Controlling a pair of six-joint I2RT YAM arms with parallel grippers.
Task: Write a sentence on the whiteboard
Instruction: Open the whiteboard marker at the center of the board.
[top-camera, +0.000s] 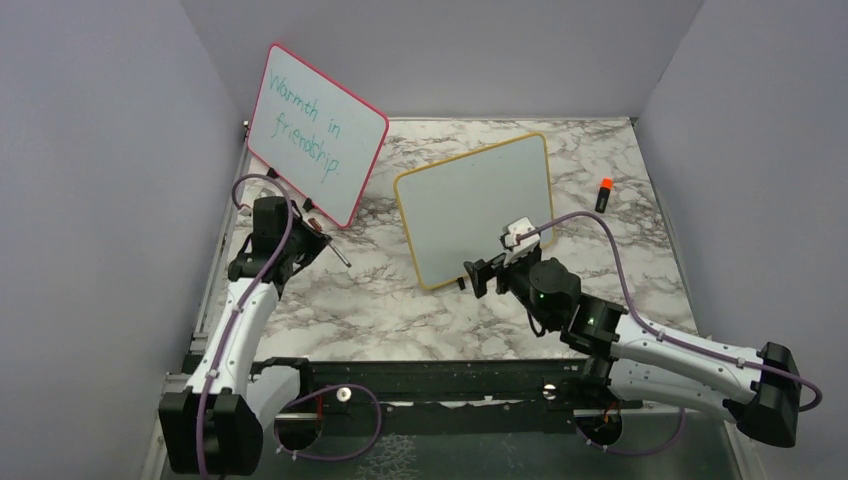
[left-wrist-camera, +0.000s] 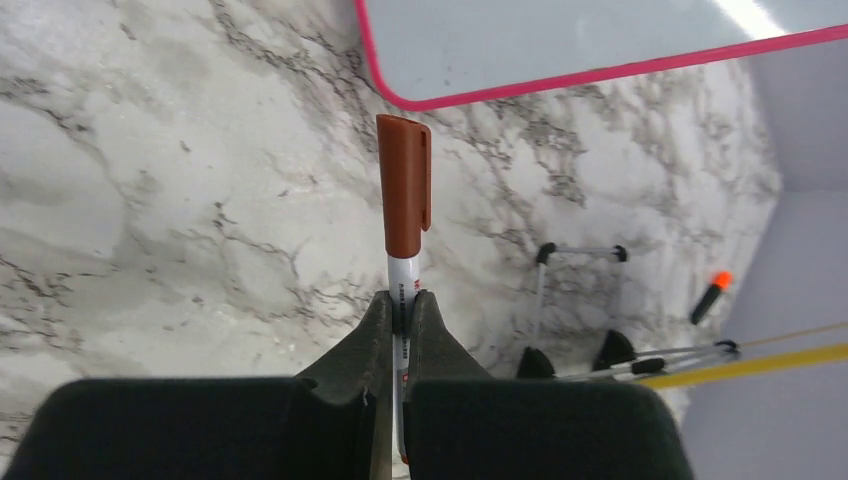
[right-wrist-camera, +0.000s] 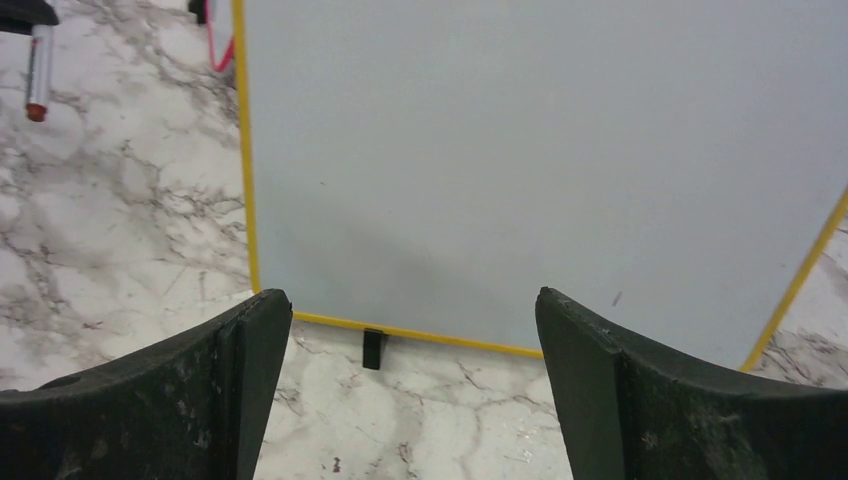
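Far left, mid-height in the top view: left fingers (left-wrist-camera: 372, 335) clamped on a marker (left-wrist-camera: 403, 272), brown-red cap (left-wrist-camera: 404, 185) on, so not ready to write. Just above, upper left: pink-framed board (top-camera: 315, 135) with teal writing, not the target. Centre: whiteboard (top-camera: 475, 210), yellow frame, propped up on the table (top-camera: 620, 270), face blank in both the top and right wrist views, so no stroke of the sentence down yet. Just right of centre, lower: right fingers (right-wrist-camera: 240, 350) spread wide, holding nothing, pointed at the whiteboard's bottom edge, near but not touching. Far right: orange-capped marker (top-camera: 603, 193) lying loose on the table, well apart from both arms. Progress call: pen in hand, nothing else. Left to do, by the look of it: uncap, bring tip to whiteboard, write the whole sentence. Can't tell whether the right side is there to steady the board or pull the cap.
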